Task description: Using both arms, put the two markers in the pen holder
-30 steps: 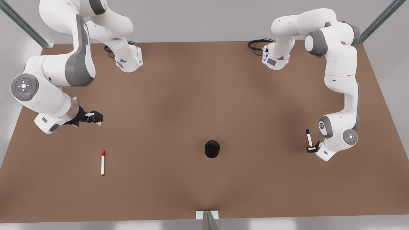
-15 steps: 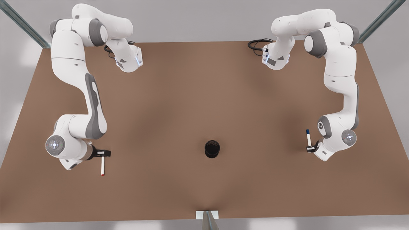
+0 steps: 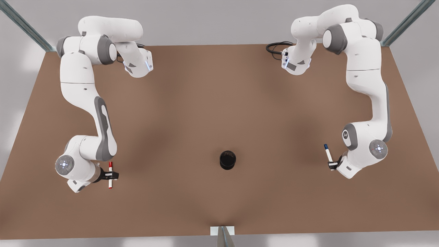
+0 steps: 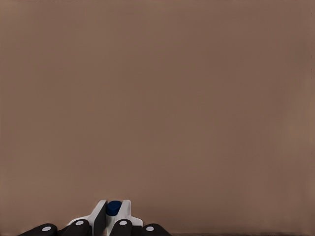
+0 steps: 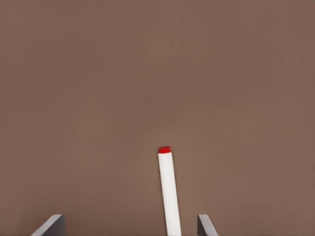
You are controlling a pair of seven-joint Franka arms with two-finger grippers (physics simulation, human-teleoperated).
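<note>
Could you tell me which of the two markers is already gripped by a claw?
The blue-capped marker, pinched in the left claw at the front view's right. The red-capped marker lies flat on the table between the right claw's open fingers.

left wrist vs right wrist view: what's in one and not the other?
Left wrist view only: the blue marker, seen end-on, clamped between the left gripper fingers.

Right wrist view only: the red marker, lying on the table between the spread fingers of the right gripper, which is open and not gripping it.

Both: bare brown table.
</note>
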